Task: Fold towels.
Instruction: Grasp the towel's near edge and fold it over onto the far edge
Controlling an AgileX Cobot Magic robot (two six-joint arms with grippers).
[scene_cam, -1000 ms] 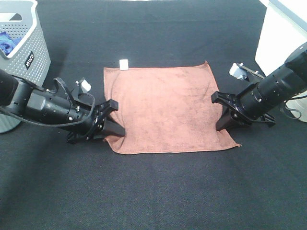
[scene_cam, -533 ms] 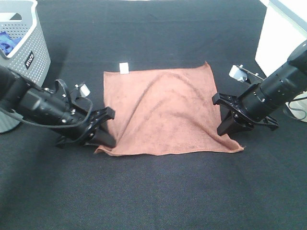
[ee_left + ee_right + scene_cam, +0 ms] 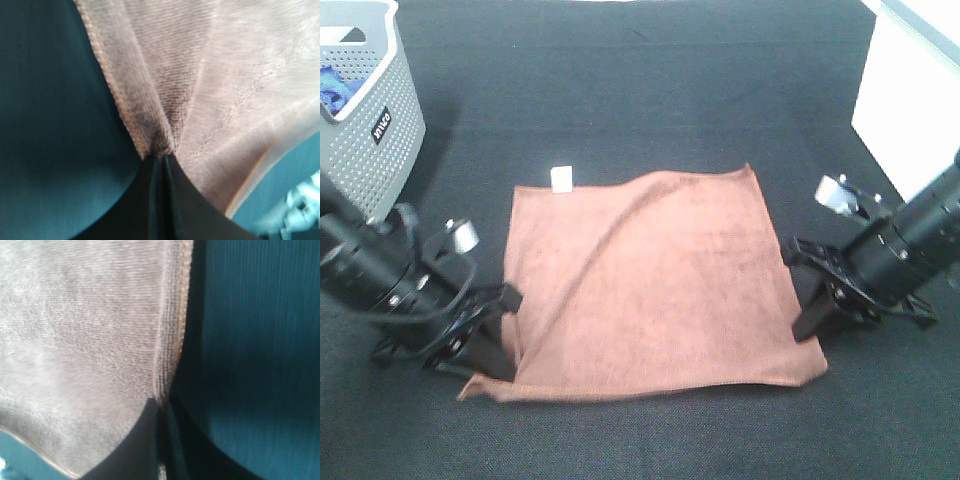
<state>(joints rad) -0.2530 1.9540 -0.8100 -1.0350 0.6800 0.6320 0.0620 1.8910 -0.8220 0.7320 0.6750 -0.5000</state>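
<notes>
A rust-brown towel (image 3: 655, 275) lies spread on the black table with a small white tag (image 3: 561, 178) at its far left corner. My left gripper (image 3: 496, 362) is shut on the towel's left edge near the front left corner; the left wrist view shows the cloth (image 3: 200, 90) pinched between closed fingers (image 3: 142, 200). My right gripper (image 3: 808, 328) is shut on the towel's right edge near the front right corner; the right wrist view shows the hem (image 3: 172, 340) pinched at the fingertips (image 3: 145, 440).
A grey perforated laundry basket (image 3: 380, 120) with something blue inside stands at the back left. A white box or wall (image 3: 905, 90) stands at the back right. The black tablecloth (image 3: 650, 70) covers the table.
Both grippers have moved toward the front of the table, dragging the towel with them. The towel now lies nearer the front edge, with a diagonal crease across it.
</notes>
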